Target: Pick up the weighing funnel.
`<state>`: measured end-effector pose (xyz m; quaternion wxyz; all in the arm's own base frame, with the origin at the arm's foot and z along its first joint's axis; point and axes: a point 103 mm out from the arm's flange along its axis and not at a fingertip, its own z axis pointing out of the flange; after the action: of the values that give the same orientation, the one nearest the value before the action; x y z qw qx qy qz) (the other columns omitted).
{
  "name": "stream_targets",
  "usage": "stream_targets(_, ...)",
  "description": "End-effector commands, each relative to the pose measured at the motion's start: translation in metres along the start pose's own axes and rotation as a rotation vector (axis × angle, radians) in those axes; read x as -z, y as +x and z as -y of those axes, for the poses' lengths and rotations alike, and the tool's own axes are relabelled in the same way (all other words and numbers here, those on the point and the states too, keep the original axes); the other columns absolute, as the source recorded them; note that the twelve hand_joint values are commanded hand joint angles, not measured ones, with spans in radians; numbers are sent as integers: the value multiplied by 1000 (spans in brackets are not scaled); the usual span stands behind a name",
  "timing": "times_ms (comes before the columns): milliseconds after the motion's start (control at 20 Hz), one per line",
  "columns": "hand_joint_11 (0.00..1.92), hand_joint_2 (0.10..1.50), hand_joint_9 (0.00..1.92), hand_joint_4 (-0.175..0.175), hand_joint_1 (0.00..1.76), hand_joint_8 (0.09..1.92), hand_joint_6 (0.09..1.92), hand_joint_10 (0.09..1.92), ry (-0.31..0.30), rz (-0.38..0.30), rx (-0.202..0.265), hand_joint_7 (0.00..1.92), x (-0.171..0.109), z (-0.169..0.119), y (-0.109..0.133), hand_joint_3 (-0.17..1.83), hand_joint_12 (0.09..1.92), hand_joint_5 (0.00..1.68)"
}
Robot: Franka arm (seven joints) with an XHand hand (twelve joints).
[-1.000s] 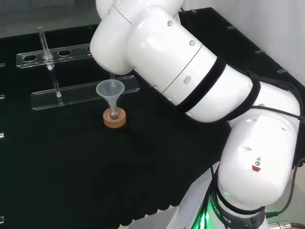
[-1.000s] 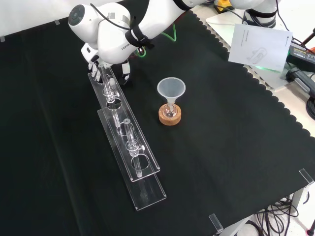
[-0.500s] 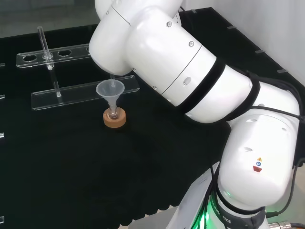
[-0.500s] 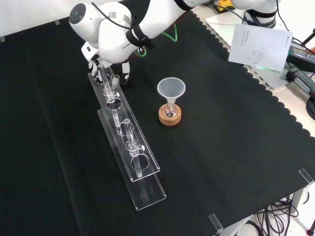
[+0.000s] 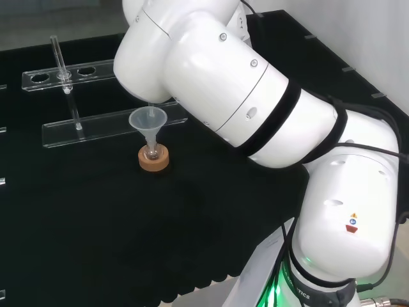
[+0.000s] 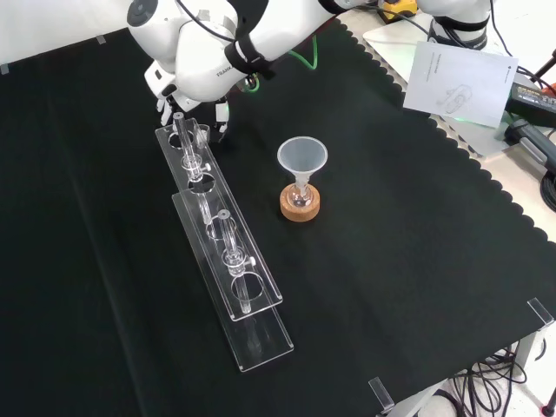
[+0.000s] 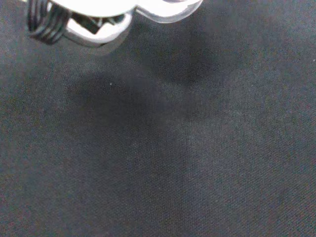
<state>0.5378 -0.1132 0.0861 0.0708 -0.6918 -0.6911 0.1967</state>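
Black cloth is covering the tabletop [image 6: 417,278]. The funnel [image 6: 301,158] is serving as landmark, standing mouth up with its stem in a small flask [image 6: 301,196] on a cork ring [image 6: 301,208].

Front view, left to right. Left of the funnel, a clear two-tier rack [image 6: 254,300] is running from near to far and carrying upright clear tubes [image 6: 182,139]. Up and left of the funnel, at the rack's far end, the hand [image 6: 163,102] is hanging below the arm's white link [image 6: 195,61]. Whether it is released, clenched or grasping something cannot be told. The wrist view is giving a blurred white part of the hand over bare cloth. Well right of the funnel, a white sheet [image 6: 456,80] is lying beyond the cloth's edge.

The weighing funnel is not separating from the other clear ware at the rack's far end, up-left of the funnel. Its exact place, the way its stem is pointing and the lie of its long axis therefore cannot be told.

Judged from its kind, it is likely handling as a light, stiff, slick and brittle piece, with its long axis running from scoop mouth to stem. A hold across the scoop's side walls, just ahead of the stem, is looking safest. The thin stem is inviting a snap or a slip.
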Motion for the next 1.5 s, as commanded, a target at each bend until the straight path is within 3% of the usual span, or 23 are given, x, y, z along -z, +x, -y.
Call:
stream_targets(50, 631, 679, 878, 175, 1085, 651, 952, 458, -24, 4, -4, 600, 15, 13, 4, 734, 1248, 1133)
stream_targets(750, 633, 683, 879, 175, 1083, 652, 968, 455, -37, 77, -38, 602, 62, 64, 8, 735, 1243, 1124)
stream_targets(1500, 627, 684, 876, 175, 1082, 651, 972, 453, -69, 107, -85, 597, 90, 132, 21, 734, 1240, 1122)
